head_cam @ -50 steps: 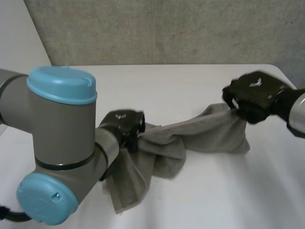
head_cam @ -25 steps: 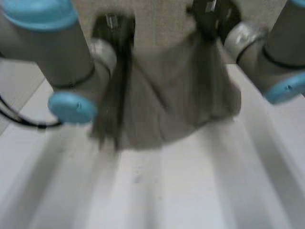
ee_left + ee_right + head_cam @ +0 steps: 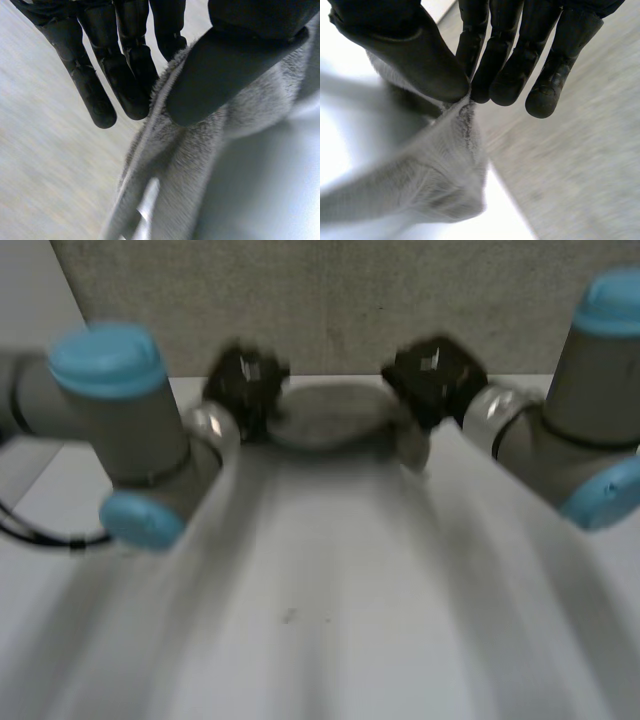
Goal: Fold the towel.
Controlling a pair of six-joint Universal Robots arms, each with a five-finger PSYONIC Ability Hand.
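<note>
The grey towel hangs stretched between my two hands over the far part of the white table. My left hand holds its left end and my right hand its right end. In the left wrist view my left hand pinches the towel between thumb and straight fingers, and the cloth trails away below them. In the right wrist view my right hand pinches an edge of the towel between thumb and fingertips.
A grey wall rises just behind the table's far edge. My left arm and right arm stand at either side, with bare tabletop between them toward the front.
Both hands have swung from over the table out to its far edge and come closer together. The towel has risen off the table and now hangs between them.
</note>
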